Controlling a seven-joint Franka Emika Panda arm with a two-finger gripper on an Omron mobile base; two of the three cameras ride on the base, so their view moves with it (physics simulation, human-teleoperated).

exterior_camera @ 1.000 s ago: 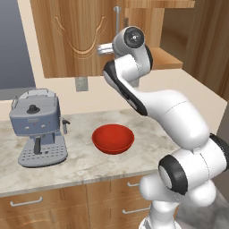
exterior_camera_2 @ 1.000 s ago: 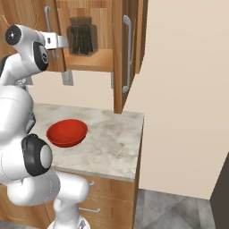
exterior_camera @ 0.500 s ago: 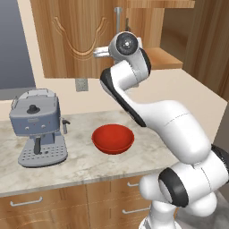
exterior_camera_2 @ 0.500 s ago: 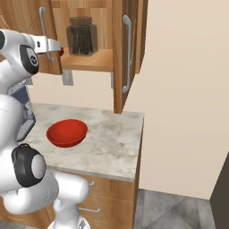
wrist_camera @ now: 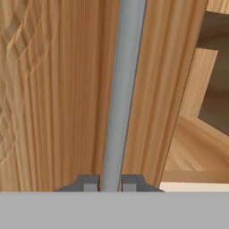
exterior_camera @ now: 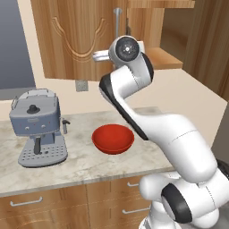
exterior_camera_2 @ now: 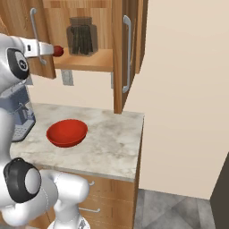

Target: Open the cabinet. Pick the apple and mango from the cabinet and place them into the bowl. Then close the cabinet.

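Observation:
The cabinet's left door point(exterior_camera: 71, 40) has a carved arch and a long silver bar handle point(wrist_camera: 123, 89). My gripper point(wrist_camera: 110, 182) is shut on that handle, one finger on each side; from the right it point(exterior_camera_2: 44, 48) reaches the bar at shelf height. The right door point(exterior_camera_2: 129, 49) stands open, showing the shelf point(exterior_camera_2: 89, 60). A small red rounded thing point(exterior_camera_2: 58, 50) peeks past my hand at the shelf's edge; I cannot tell whether it is the apple. The mango is hidden. The red bowl point(exterior_camera: 112, 138) sits on the counter below, also seen as the bowl point(exterior_camera_2: 67, 133).
A dark jar point(exterior_camera_2: 81, 40) stands on the cabinet shelf. A grey coffee machine point(exterior_camera: 38, 127) stands left of the bowl on the marble counter point(exterior_camera_2: 112, 143). Low wooden drawers point(exterior_camera: 53, 199) run under it. The counter ends at the right against a beige wall.
The arm has folded in and its wrist has shifted slightly, with the hand staying on the handle. The left door has opened a little more.

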